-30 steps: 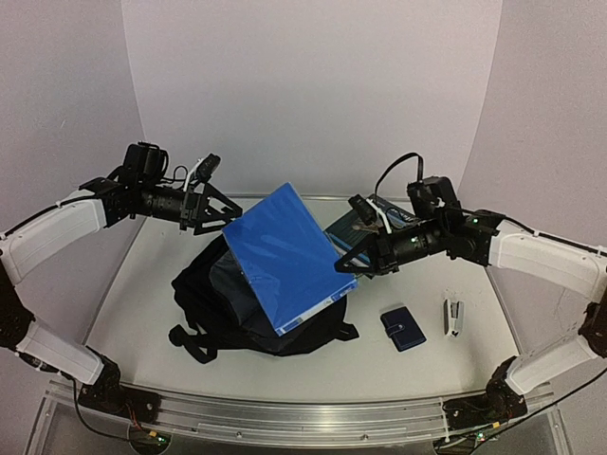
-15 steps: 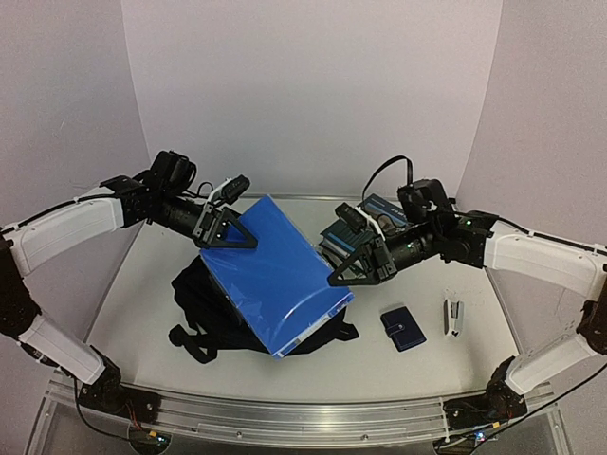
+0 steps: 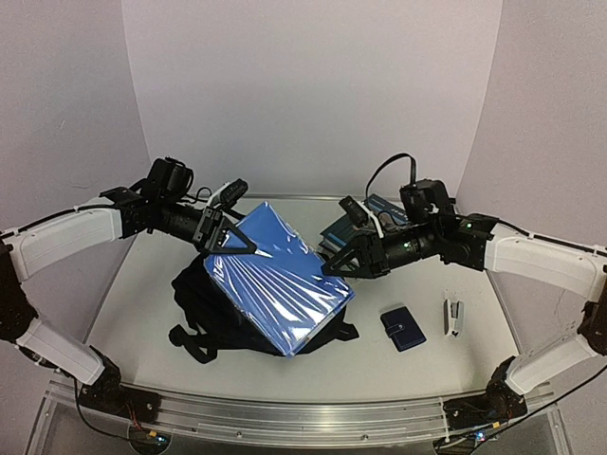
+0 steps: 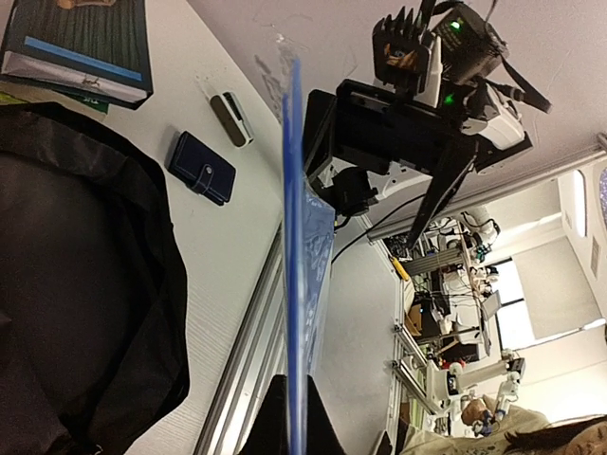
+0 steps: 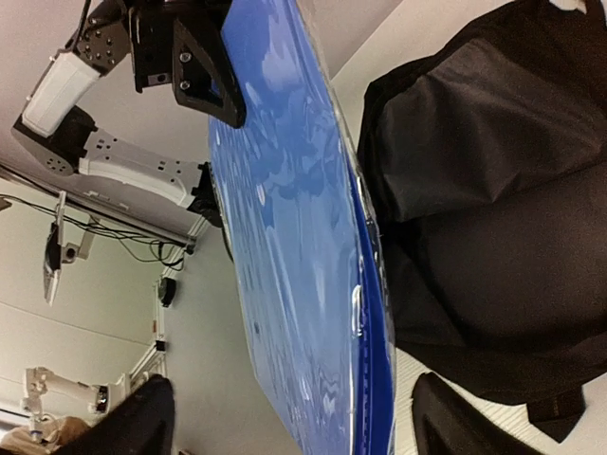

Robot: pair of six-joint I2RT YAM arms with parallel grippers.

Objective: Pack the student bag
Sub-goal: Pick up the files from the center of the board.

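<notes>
A bare strip of the bench (image 3: 142, 346) is left along the near rail. Just beyond it, on the right, a dark-blue wallet (image 3: 403, 328) and a stapler (image 3: 453, 317) are laid side by side, well apart from the student bag (image 3: 201, 301). The bag is slumped on the bench left of centre, and its opening appears to be turned upward.

A blue folder (image 3: 280, 284) is held slanting above the bag, its lower corner over the bag's near side, presumably so it can be slid in. Its far left corner is clamped by the closed left pincer (image 3: 237, 246), so the folder is judged to be carried by that arm alone. The right pincer (image 3: 332, 265) is spread wide around the folder's right edge, with both faces left untouched.

Behind it, a stack of books (image 3: 334, 231) is seen at the far side. Free room is found mostly left of the bag. On the right, the books crowd any withdrawal.
</notes>
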